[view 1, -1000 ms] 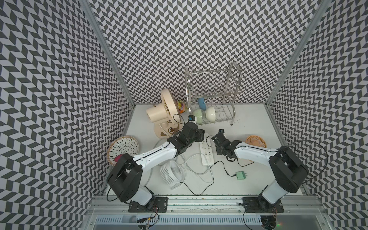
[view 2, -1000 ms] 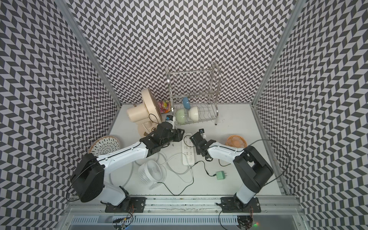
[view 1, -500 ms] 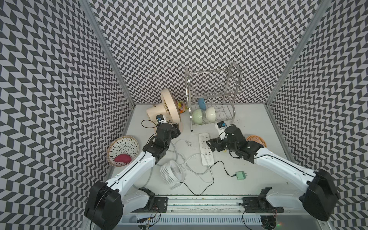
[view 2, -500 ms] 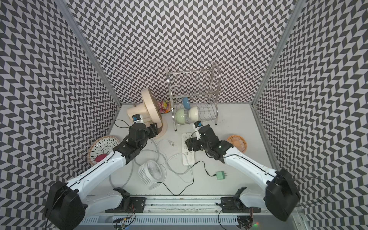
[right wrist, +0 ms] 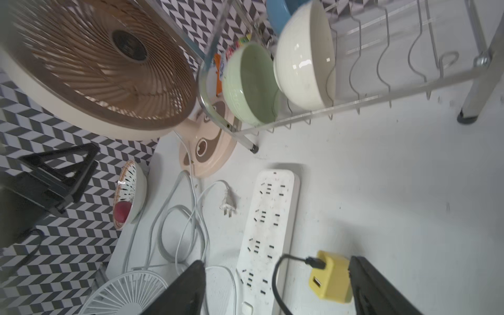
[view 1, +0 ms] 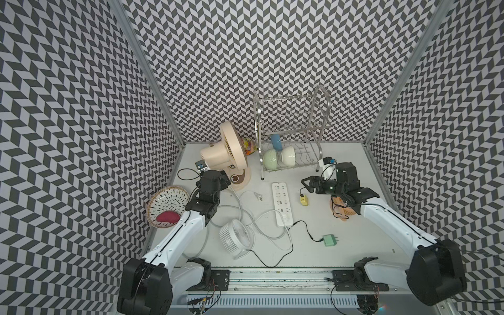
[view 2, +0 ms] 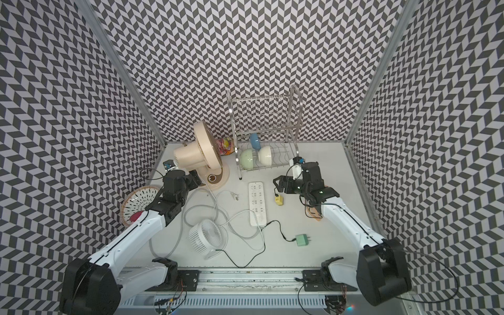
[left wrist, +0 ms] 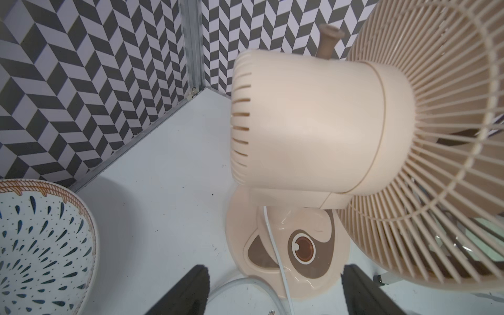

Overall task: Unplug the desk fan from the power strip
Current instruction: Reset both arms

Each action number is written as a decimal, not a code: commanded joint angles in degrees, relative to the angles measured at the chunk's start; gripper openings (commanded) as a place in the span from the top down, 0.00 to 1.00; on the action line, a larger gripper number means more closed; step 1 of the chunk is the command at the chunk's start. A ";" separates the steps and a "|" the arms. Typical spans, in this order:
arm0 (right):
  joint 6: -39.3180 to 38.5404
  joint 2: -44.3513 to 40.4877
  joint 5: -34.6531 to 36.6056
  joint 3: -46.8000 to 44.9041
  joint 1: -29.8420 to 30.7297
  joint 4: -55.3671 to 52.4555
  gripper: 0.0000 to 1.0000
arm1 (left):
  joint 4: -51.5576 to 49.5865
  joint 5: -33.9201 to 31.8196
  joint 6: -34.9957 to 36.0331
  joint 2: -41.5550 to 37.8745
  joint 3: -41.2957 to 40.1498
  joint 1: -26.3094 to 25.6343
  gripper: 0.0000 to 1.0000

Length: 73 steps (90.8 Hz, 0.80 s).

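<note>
The beige desk fan [view 1: 226,152] [left wrist: 313,122] stands at the back left. Its white plug [view 1: 257,195] [right wrist: 227,203] lies loose on the table, just left of the white power strip [view 1: 282,203] [right wrist: 272,218]. No socket on the strip holds a plug. My left gripper [view 1: 227,182] [left wrist: 275,286] is open by the fan's base, with only cords lying below it. My right gripper [view 1: 308,184] [right wrist: 278,289] is open above the strip's right side and holds nothing. A yellow adapter [view 1: 303,201] [right wrist: 331,275] lies beside its right finger.
A wire dish rack [view 1: 291,128] with bowls stands behind the strip. A small white fan [view 1: 236,237], looped cords and a green adapter [view 1: 330,240] lie in front. A patterned bowl [view 1: 167,206] sits at the left wall. An orange item [view 1: 341,211] lies under my right arm.
Both grippers left the power strip and opened. The left arm swung back toward the beige fan, the right gripper rose. The plug and yellow adapter now lie free.
</note>
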 commanded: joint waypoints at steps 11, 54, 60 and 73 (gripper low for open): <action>1.53 -1.45 5.59 -1.36 0.15 -8.53 0.17 | 1.06 3.31 -1.07 -0.79 -1.77 0.94 0.18; -3.53 0.04 -16.31 -7.67 0.96 -13.52 0.00 | 1.66 4.45 -1.54 -0.33 -2.36 2.29 0.19; -3.21 0.41 -18.98 -7.50 2.10 -12.07 0.00 | 1.74 4.60 -1.63 -0.15 -2.35 2.44 0.19; -2.35 -1.73 -21.32 -4.22 2.96 -8.49 0.00 | 1.76 4.06 -1.01 -0.13 -2.47 2.97 0.19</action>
